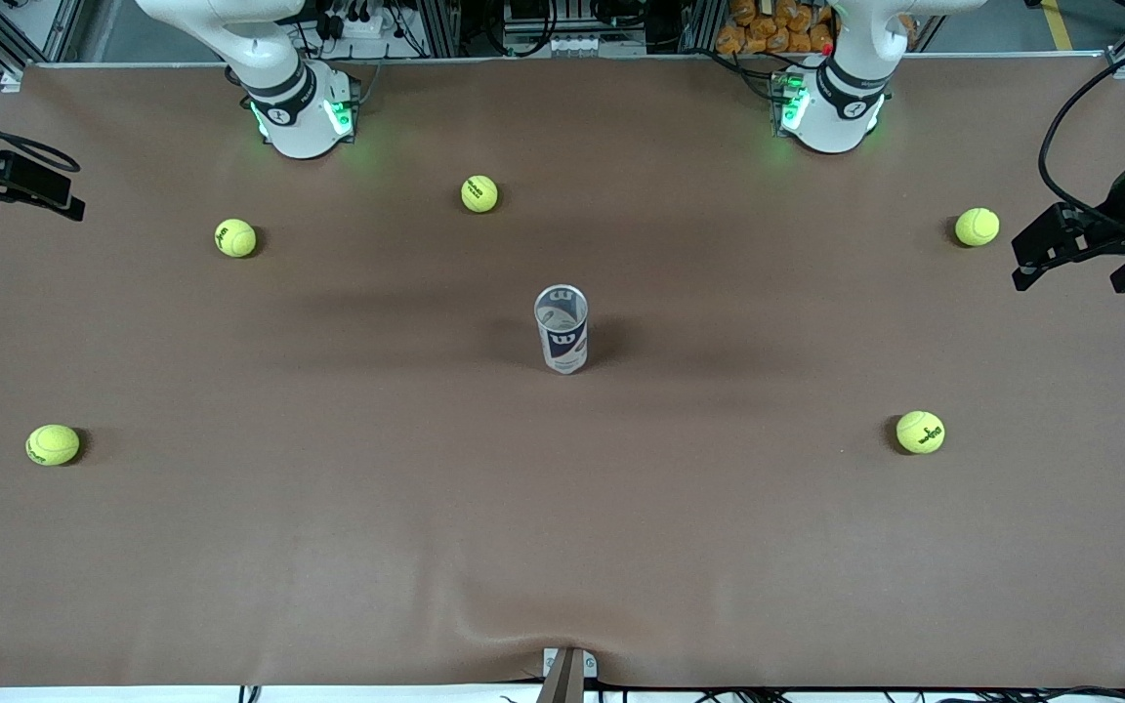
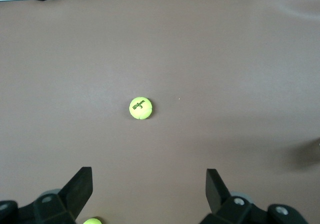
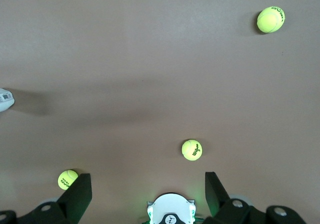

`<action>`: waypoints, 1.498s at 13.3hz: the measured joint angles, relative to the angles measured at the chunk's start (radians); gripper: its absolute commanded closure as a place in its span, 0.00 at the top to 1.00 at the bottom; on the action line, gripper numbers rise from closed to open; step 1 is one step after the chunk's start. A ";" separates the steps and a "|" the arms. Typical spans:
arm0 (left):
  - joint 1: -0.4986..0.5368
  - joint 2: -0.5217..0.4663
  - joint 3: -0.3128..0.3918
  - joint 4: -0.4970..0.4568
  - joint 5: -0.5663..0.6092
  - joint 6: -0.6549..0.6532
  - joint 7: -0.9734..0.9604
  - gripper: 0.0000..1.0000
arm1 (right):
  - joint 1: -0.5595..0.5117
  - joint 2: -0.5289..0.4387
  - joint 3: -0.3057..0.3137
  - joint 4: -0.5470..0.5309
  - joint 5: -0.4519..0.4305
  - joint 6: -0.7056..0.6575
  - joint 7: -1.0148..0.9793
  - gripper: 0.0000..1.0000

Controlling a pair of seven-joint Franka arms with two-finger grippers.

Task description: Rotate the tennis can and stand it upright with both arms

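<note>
While your left tool [image 2: 149, 191] hangs with its fingers spread wide over the table's [image 1: 328, 547] left-arm end, a Wilson tennis ball [image 2: 140, 108] lies on the brown surface below it. Your right tool [image 3: 148, 194] is likewise parted and empty, high over the right arm's end, with its own green-lit base [image 3: 170, 211] and three balls beneath. You will find the tennis can [image 1: 562, 329] standing upright at the table's middle, open rim up, well apart from both tools and from all five balls.
</note>
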 measured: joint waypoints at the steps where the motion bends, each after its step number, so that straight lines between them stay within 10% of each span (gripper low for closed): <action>1: 0.000 0.000 0.000 0.000 0.000 0.000 0.000 1.00 | 0.000 0.000 0.000 0.000 0.000 0.000 0.000 1.00; 20: -0.005 0.006 0.052 0.001 -0.038 -0.015 0.039 1.00 | 0.000 0.000 0.000 0.000 0.000 0.000 0.000 1.00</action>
